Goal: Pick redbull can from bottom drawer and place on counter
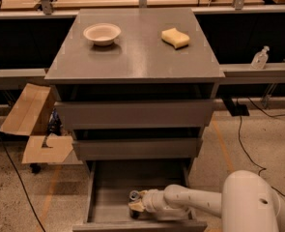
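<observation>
The bottom drawer (pixel 108 190) is pulled out at the foot of the grey cabinet. The redbull can (pixel 134 195) stands inside it near the front; its shiny silver top and dark lower body show. My gripper (pixel 138 205) reaches into the drawer from the right on the white arm (pixel 195 202), right at the can and partly covering its body. The counter (pixel 137 57) is the flat grey top of the cabinet, well above the gripper.
A white bowl (pixel 102 33) and a yellow sponge (pixel 175 37) lie on the counter. Two wider grey drawers (pixel 135 114) overhang the bottom drawer. An open cardboard box (pixel 33 124) is at the left. A clear pump bottle (pixel 260 58) stands on the right ledge, with cables (pixel 243 149) on the floor.
</observation>
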### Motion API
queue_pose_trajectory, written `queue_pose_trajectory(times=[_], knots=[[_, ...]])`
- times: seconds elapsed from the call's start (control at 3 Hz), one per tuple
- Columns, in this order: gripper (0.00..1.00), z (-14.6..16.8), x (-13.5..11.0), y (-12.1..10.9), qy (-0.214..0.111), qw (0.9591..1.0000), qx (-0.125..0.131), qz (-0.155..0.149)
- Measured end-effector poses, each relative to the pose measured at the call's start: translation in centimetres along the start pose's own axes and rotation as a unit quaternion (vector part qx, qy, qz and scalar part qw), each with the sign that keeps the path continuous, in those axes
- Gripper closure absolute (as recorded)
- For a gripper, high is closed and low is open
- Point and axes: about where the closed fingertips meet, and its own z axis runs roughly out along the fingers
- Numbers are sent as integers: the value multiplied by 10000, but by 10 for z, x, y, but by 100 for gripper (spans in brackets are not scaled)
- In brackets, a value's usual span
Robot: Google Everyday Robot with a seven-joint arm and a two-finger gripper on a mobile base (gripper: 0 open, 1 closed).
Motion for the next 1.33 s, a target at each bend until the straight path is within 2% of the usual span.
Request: queue_pose_trajectory(times=[0.33,0.67,1.0,1.33], knots=[[100,-29,-22,-6,-199,9997,-167,37],[100,-98,-55,9,-209,9959,-879,-91],[100,-155,-82,18,-160,9911,-1280,-324],[100,-231,-104,13,-157,9880,-1474,-424]])
